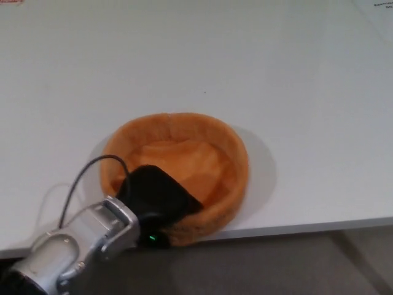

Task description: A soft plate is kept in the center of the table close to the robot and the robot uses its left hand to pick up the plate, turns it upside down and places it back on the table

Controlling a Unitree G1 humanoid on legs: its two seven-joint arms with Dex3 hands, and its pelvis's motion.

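The robot's black left hand [161, 200] is clamped over the near rim of the soft orange fabric plate [184, 138], which sits at the white table's [276, 74] front edge, looks light and floppy, and is best pinched by that thick padded wall.

The plate [178, 175] sat on the table [276, 74], right at the near edge, its open side up. The left hand [156, 200] came in from the plate's near left side and lay over the near part of the rim, reaching into the plate, with the forearm [73, 252] trailing off beyond the table edge and a cable [80, 181] arching over the table just left of the plate. A sheet of paper [381, 9] lay far behind the plate to the right, at the table's corner of the view.
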